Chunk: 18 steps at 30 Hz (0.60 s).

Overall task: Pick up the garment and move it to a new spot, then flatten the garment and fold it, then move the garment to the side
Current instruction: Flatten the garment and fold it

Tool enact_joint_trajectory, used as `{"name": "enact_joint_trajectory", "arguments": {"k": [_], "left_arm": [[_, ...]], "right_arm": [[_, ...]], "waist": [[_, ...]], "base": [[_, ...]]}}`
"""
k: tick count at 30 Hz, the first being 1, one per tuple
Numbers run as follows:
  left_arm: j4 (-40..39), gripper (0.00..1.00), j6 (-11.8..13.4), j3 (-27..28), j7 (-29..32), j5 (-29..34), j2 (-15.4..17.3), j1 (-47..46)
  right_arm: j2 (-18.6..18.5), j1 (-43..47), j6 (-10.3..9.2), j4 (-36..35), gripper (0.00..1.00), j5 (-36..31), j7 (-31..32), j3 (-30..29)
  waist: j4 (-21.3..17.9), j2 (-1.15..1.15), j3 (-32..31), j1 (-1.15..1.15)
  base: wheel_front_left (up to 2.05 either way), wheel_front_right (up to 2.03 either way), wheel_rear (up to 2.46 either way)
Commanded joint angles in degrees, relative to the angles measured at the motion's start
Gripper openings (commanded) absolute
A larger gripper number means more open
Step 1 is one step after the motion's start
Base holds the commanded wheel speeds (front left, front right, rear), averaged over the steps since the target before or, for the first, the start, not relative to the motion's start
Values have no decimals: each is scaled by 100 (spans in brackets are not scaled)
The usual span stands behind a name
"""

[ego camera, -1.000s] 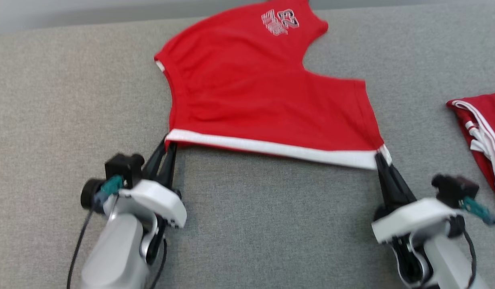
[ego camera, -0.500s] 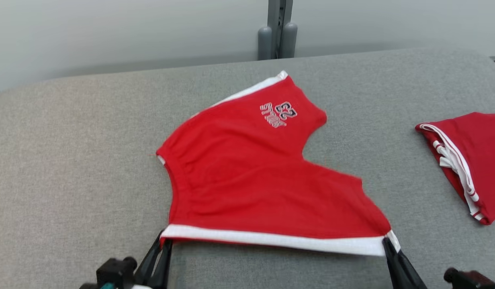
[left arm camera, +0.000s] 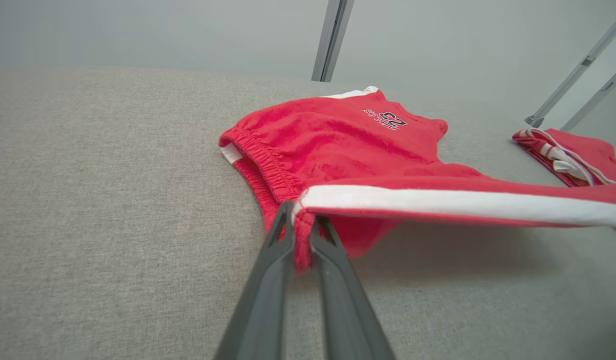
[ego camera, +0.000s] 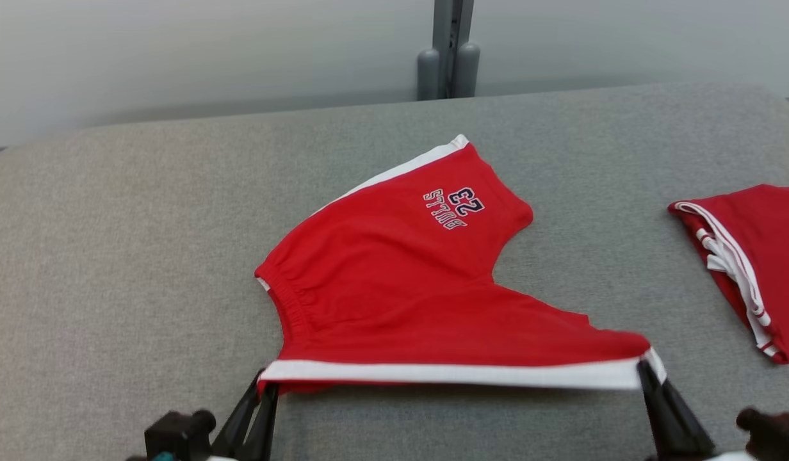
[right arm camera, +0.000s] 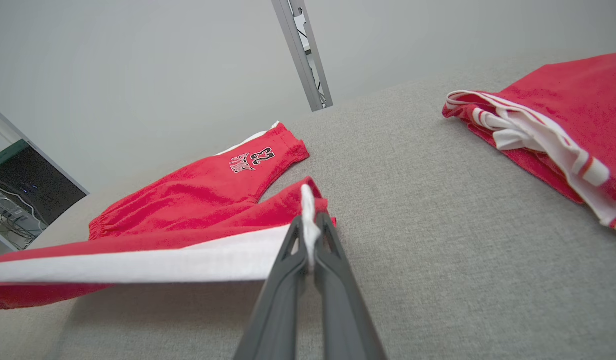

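Red shorts (ego camera: 401, 288) held taut by the hem (ego camera: 458, 374).
Left gripper (ego camera: 265, 385) and right gripper (ego camera: 645, 370) each pinched a corner; flattening seemed underway, folding and moving aside not done.

Light was soft and even, the right gripper somewhat blurred; a faint shadow lay under the raised garment (ego camera: 401, 288) at the frame's lower centre.

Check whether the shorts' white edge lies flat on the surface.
No, the left gripper and right gripper hold that edge raised off the surface, shadow beneath.
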Motion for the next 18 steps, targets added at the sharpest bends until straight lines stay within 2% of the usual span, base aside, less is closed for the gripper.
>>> {"name": "enact_joint_trajectory", "arguments": {"k": [1,9,18], "left_arm": [[-19,0,18,70,13,-22,67,-164],[274,0,-293,-92,414,-196,27,-1288],[948,0,-679,-314,351,-287,-156,-2882]], "right_arm": [[-78,-136,-17,29,0,-40,-3,-68],[-628,-1974,-15,719,0,75,-124,180],[-1256,-4392,-10,1999,0,333,-221,816]], "waist": [[47,0,79,0],[428,0,961,0],[978,0,1814,0]], "base": [[0,0,0],[0,0,0],[0,0,0]]}}
